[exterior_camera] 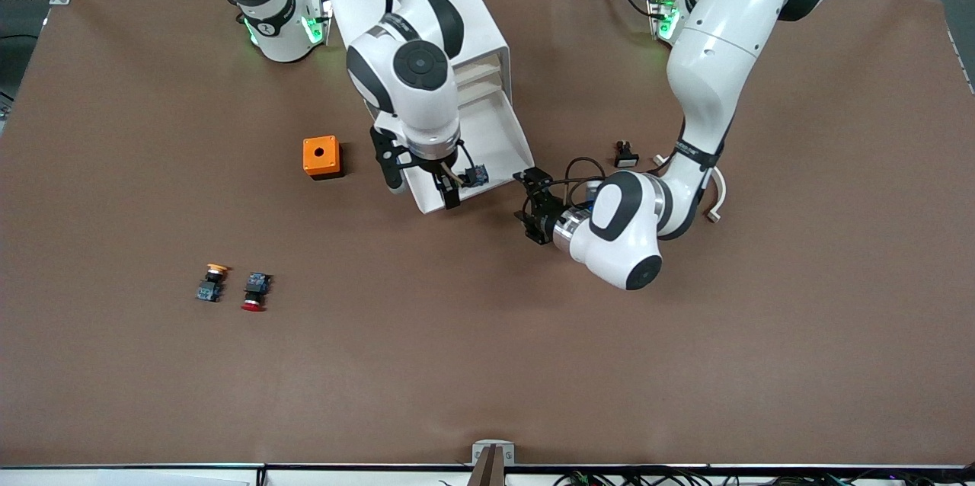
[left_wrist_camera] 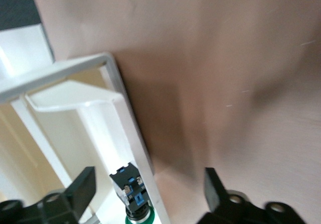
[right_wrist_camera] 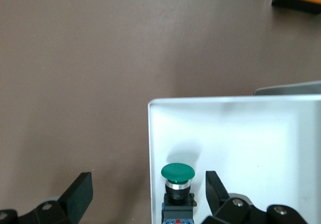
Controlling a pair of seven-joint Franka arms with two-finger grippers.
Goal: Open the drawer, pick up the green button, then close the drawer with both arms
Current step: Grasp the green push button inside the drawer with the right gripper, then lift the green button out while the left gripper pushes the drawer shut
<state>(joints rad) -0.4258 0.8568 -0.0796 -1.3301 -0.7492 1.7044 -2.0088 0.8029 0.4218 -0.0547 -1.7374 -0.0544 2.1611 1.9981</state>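
Inside the pulled-out drawer (exterior_camera: 487, 137), near its front corner, lay the button (right_wrist_camera: 177, 173), with the right tool (exterior_camera: 449, 185) hanging over it, fingers spread wide and gripping nothing, while the left tool (exterior_camera: 531, 204), likewise wide open, straddled the drawer's side wall, the button's lower body cut off.

Green-capped button (right_wrist_camera: 177, 172) (black body, bluish block), white drawer (right_wrist_camera: 241, 133), orange box (exterior_camera: 321, 157), brown table (exterior_camera: 533, 334)

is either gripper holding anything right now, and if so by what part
Nothing is held. The right gripper hangs open around the green button, which sits in the open drawer. The left gripper is open beside the drawer's front corner.
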